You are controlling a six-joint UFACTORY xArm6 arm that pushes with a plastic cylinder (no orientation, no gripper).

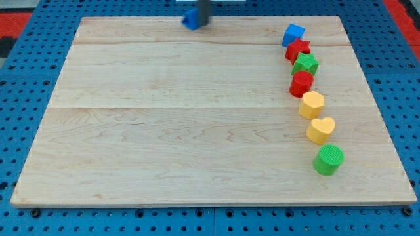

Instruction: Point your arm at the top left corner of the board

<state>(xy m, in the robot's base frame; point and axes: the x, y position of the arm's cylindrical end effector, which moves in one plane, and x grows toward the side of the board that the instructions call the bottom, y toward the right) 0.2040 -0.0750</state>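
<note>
My rod comes down at the view's top centre, and my tip (203, 23) rests at the board's top edge, touching the right side of a blurred blue block (191, 19). The wooden board (184, 118) fills most of the view; its top left corner (81, 18) lies well to the left of my tip. Down the right side runs a curved line of blocks: a blue cube (293, 33), a red star (298, 49), a green star (306, 64), a red cylinder (302, 84), a yellow hexagon (312, 104), a yellow heart (321, 130) and a green cylinder (328, 160).
The board lies on a blue perforated table (20, 131). Red surface shows at the view's top left (16, 19) and top right (403, 13) corners.
</note>
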